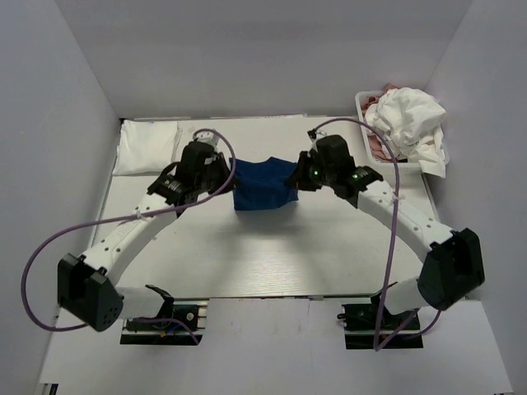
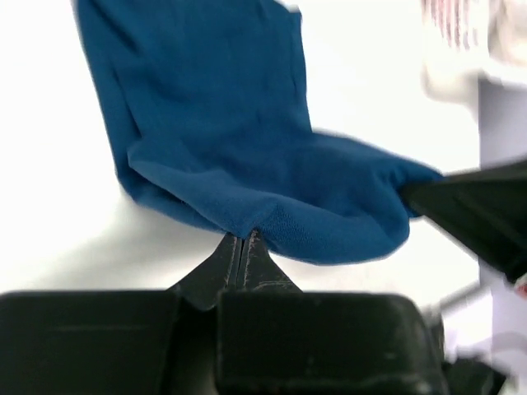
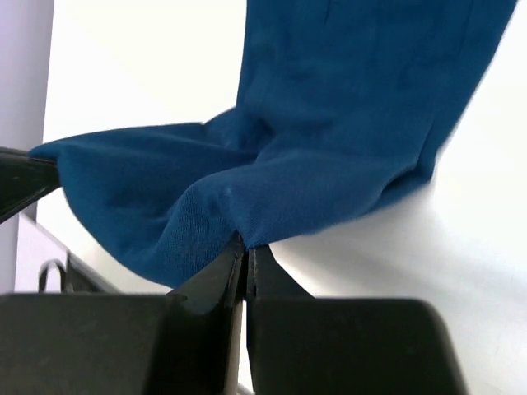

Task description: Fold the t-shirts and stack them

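A navy blue t-shirt (image 1: 262, 186) hangs folded between my two grippers at the table's middle back, its lower part resting on the table. My left gripper (image 1: 224, 169) is shut on the shirt's left top corner; in the left wrist view the cloth (image 2: 247, 148) bunches at the closed tips (image 2: 242, 239). My right gripper (image 1: 298, 174) is shut on the right top corner; in the right wrist view the cloth (image 3: 329, 140) is pinched at the tips (image 3: 247, 245). A folded white t-shirt (image 1: 148, 146) lies at the back left.
A white lattice basket (image 1: 372, 123) stands at the back right, with a crumpled white t-shirt (image 1: 412, 123) and pink cloth (image 1: 380, 97) in it. White walls close in the left, right and back sides.
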Controlling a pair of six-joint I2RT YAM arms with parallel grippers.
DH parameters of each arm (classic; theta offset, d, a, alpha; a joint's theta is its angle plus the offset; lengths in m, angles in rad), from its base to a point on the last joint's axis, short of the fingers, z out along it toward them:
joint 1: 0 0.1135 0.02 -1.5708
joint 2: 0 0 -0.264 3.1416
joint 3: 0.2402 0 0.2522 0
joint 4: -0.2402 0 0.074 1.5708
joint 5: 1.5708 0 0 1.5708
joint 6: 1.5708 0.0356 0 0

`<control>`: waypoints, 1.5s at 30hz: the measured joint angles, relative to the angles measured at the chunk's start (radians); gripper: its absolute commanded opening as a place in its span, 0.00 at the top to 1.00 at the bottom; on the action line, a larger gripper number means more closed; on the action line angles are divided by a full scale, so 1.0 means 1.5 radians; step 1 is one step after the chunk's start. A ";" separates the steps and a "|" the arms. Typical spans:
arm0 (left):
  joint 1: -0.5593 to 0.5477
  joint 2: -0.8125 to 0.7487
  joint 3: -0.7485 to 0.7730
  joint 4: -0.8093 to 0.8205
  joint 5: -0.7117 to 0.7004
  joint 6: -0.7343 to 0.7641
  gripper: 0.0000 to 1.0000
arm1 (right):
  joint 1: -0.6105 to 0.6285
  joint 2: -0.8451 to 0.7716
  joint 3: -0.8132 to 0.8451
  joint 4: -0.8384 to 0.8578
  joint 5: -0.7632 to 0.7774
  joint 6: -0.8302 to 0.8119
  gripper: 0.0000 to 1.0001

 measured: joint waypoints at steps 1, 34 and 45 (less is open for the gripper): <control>0.002 0.022 0.030 -0.005 -0.019 0.000 1.00 | -0.005 0.019 0.022 -0.001 0.003 0.000 1.00; 0.165 0.714 0.657 -0.066 -0.034 0.064 0.00 | -0.170 0.601 0.557 -0.073 -0.065 -0.013 0.10; 0.139 0.588 0.455 0.035 0.101 0.067 0.00 | -0.091 0.408 0.302 0.112 -0.180 -0.008 0.10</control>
